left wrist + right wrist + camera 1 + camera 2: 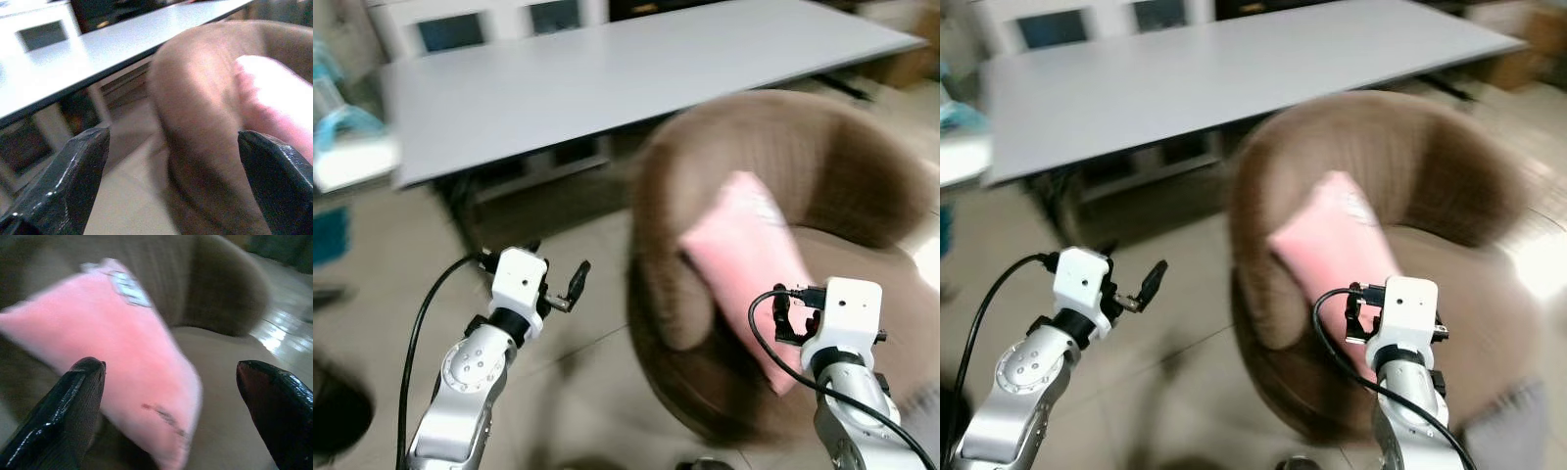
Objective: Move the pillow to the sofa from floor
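Pillow (122, 347): pink soft cloth, matt, fuzzy. Sofa (822, 166): brown plush fabric, matt, napped. Table (626, 69): smooth grey top, slight sheen. Floor (578, 294): smooth beige tiles, glossy where light hits. Left gripper (171, 186) and right gripper (171, 406): fingers black, glossy hard plastic, finely textured. Arms: silver, smooth, with white casings.

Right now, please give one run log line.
pillow: lying on sofa | left end effector: open, over floor | right end effector: open, near pillow
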`<state>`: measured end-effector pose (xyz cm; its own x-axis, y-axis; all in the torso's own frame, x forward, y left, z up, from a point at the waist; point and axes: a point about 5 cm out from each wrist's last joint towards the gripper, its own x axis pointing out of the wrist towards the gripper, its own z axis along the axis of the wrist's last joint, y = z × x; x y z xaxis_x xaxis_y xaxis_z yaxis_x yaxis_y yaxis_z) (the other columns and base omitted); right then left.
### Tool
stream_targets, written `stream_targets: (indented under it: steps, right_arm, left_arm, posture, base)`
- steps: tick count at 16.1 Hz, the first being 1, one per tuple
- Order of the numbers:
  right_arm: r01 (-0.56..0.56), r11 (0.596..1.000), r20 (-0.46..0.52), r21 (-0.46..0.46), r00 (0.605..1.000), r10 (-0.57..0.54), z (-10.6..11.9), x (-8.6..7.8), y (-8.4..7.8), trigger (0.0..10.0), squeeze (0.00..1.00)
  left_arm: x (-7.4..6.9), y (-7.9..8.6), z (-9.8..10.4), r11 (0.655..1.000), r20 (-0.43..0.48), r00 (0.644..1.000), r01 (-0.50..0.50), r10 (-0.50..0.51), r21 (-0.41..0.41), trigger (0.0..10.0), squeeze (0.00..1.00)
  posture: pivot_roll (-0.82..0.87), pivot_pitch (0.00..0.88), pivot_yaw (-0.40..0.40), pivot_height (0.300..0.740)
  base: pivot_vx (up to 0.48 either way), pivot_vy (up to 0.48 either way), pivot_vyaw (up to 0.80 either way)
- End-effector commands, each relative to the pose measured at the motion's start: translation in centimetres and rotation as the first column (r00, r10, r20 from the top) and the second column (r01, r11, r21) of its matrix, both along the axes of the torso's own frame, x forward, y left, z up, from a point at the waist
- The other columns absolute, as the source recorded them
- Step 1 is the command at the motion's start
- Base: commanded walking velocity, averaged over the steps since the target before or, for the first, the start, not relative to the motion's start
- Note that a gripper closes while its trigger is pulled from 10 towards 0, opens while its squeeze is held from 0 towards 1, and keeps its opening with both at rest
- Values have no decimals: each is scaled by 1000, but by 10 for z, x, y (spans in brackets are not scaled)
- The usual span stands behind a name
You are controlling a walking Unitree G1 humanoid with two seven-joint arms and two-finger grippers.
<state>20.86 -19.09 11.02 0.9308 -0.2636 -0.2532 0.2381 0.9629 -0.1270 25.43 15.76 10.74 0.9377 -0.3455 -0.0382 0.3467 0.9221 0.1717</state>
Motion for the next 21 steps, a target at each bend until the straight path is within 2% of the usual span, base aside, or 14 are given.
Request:
stream_targets:
  steps: [1, 4, 9, 13, 21]
  right_arm:
    - [9, 1000, 4, -7, 1000, -9, 3, 1, -2, 10000, 0]
    - [9, 1000, 5, -7, 1000, -9, 3, 2, -2, 10000, 0]
    - [-1, 1000, 8, -19, 1000, 1, 5, 5, -1, 10000, 0]
    - [-6, 1000, 5, -14, 1000, 6, 4, 6, 0, 10000, 0]
    - [-26, 999, 1, -29, 1000, 26, 3, 9, 3, 10000, 0]
  left_arm:
    - [1, -3, 3, 1000, 10, 1000, 18, -18, 0, 10000, 0]
    - [2, -4, 4, 1000, 13, 1000, 18, -18, 1, 10000, 0]
    - [4, 1, -5, 1000, -9, 1000, -16, 16, -19, 10000, 0]
    - [4, 6, -10, 1000, -20, 1000, -23, 23, -12, 10000, 0]
    - [6, 8, -13, 1000, -12, 1000, -15, 15, -1, 10000, 0]
  posture:
    - [-39, 56, 54, 740]
    - [-37, 56, 52, 740]
    - [-34, 60, 50, 740]
    - [-28, 54, 46, 740]
    - [-23, 30, 47, 740]
  base:
    - [0, -416, 0]
    - [0, -426, 0]
    - [0, -424, -480]
    - [0, -425, 0]
    - [0, -422, -800]
